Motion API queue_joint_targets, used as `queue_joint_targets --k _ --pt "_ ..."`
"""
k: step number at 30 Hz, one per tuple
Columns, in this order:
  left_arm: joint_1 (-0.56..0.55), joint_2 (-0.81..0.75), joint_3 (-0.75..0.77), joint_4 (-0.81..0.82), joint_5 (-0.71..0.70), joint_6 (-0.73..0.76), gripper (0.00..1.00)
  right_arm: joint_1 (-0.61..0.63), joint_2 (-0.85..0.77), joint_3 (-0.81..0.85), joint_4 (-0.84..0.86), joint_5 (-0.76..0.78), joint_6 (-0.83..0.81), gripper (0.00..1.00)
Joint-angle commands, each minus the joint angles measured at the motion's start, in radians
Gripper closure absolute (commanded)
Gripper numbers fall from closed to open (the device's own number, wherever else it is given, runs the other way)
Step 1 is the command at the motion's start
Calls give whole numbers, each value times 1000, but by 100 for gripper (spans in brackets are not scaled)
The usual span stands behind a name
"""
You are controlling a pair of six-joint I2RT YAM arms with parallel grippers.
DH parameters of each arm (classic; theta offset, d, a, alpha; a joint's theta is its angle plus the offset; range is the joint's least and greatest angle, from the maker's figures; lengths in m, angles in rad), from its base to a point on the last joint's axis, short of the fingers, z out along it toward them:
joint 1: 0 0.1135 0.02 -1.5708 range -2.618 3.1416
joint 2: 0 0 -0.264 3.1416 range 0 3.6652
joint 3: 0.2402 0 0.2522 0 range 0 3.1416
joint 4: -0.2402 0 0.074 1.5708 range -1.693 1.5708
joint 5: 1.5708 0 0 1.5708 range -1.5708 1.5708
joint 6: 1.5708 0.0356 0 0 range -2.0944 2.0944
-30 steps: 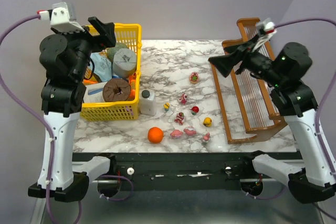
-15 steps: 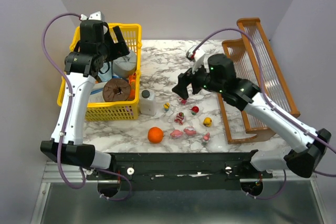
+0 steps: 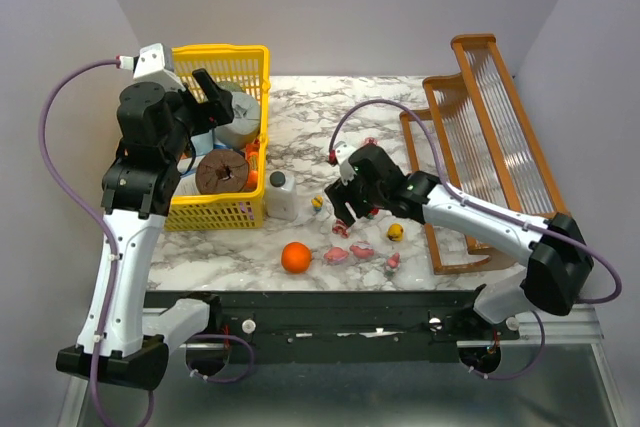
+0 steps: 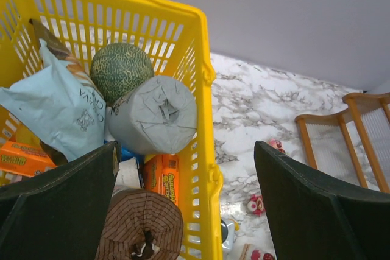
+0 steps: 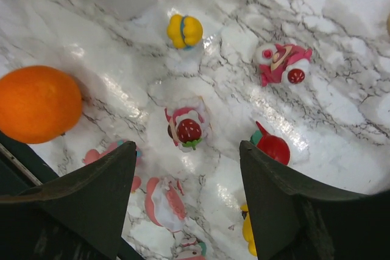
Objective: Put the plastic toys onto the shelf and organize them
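Several tiny plastic toys lie on the marble between the white bottle and the shelf (image 3: 480, 152). My right gripper (image 5: 186, 150) hangs open low over them. A strawberry toy (image 5: 186, 127) lies on the table just ahead of the gap between its fingers, untouched. Around it are a yellow toy (image 5: 184, 31), a pink-and-red toy (image 5: 281, 63), a red toy (image 5: 272, 147) and a flat pink toy (image 5: 164, 202). In the top view the right gripper (image 3: 343, 211) covers part of the cluster. My left gripper (image 3: 215, 97) is open and empty, high above the yellow basket.
The yellow basket (image 3: 215, 212) at the left holds rolls, a green ball and packets. A white bottle (image 3: 281, 195) stands beside it. An orange ball (image 3: 295, 257) lies near the front edge, close to the pink toys. The shelf (image 4: 341, 132) stands along the right side.
My right arm has swung from beside the shelf down to the toy cluster and dropped low over it. The left arm has shifted about above the basket.
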Motion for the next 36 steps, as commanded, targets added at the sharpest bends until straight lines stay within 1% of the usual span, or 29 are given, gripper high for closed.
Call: queue_joint_targets --k 1,2,10,15,17,22,24,31,34,35,36 --pt "6 14 11 77 47 13 1 9 50 -33 -32 11 -23 26" --pt "6 19 12 74 46 8 1 9 59 -36 -32 8 -52 27" --pt "6 23 -4 83 35 16 1 9 128 -48 6 -12 -52 34" --pt "6 19 -12 90 35 19 1 7 173 -41 23 -12 -38 43" --pt "6 13 -17 91 31 22 1 7 179 -44 29 -48 -37 46" --pt "4 -7 -40 109 12 31 1 9 190 -51 51 -58 -37 47" --pt "6 -15 -52 120 -8 29 1 9 193 -51 60 -61 -6 47" --pt "4 -33 -78 145 -3 40 1 9 205 -50 75 -73 9 48" --pt "6 -35 -80 145 -9 40 1 7 202 -59 91 -67 20 56" --pt "6 -35 -80 146 -8 40 1 9 197 -59 91 -65 21 63" --pt "6 -35 -80 146 -8 42 1 7 197 -59 89 -62 23 67"
